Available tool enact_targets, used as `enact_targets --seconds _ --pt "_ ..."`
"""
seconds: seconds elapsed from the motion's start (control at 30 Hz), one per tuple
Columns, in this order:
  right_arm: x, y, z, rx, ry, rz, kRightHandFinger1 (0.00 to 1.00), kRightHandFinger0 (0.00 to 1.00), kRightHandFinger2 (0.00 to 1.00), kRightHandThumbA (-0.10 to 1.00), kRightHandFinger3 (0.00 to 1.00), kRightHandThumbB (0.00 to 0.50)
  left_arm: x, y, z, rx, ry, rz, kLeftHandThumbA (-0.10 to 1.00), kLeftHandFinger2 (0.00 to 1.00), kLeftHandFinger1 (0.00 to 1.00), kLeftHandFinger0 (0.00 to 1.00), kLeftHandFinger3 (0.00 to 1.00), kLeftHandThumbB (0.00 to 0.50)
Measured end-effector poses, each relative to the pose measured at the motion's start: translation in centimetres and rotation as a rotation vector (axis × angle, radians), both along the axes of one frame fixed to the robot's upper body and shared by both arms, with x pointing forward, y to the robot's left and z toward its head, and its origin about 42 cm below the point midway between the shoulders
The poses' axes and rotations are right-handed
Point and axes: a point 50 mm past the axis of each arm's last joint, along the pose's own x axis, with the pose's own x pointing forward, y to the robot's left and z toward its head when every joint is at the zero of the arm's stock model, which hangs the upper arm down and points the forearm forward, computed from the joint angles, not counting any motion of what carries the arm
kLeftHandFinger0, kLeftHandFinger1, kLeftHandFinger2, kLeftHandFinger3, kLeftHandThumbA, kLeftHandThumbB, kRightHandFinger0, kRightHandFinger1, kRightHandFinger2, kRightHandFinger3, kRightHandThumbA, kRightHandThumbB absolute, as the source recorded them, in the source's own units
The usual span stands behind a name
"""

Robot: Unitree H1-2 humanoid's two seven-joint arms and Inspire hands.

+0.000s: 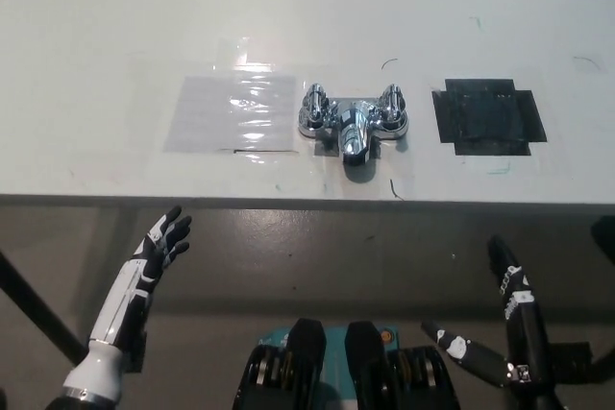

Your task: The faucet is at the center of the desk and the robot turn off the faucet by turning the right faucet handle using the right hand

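A shiny chrome faucet (353, 123) sits at the middle of the white surface (115, 26), near its front edge. Its short spout points toward the robot, and a rounded chrome handle stands on each side of the spout: the left faucet handle (314, 108) and the right faucet handle (392, 108). The base of the faucet rests on the surface between two flat patches. A glossy clear plastic sheet (233, 112), taped flat, lies just beside the faucet on the left, catching bright reflections. A square patch of black tape (487, 116) lies near the faucet on the right, apart from it. A few thin dark marks are scattered over the surface around the faucet.

Neither hand touches the faucet or the surface. The black right hand (500, 328) hangs below the front edge of the surface at the lower right, well apart from the right faucet handle; its fingers (506, 276) are spread apart and hold nothing, one pointing up toward the surface and another stretched out to the side. The white left hand (161, 245) rests at the lower left, also below the surface edge, with its dark-tipped fingers (176, 223) loosely spread, raised and empty. Grey floor shows beneath the surface between the two hands.
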Motion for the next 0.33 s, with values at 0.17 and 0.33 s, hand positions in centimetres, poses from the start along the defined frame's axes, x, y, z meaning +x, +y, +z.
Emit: enact_targets --seconds 0.17,0.33 --pt "0.01 -0.03 -0.31 0.001 0.015 0.021 1.0 1.0 1.0 1.0 1.0 0.226 0.01 0.06 -0.18 -0.001 0.006 0.002 1.0 1.0 1.0 1.0 1.0 0.319" --pt "0.05 -0.09 -0.63 -0.001 0.028 0.031 1.0 1.0 1.0 1.0 1.0 0.227 -0.11 0.18 -0.61 -0.001 0.019 0.006 1.0 1.0 1.0 1.0 1.0 0.322"
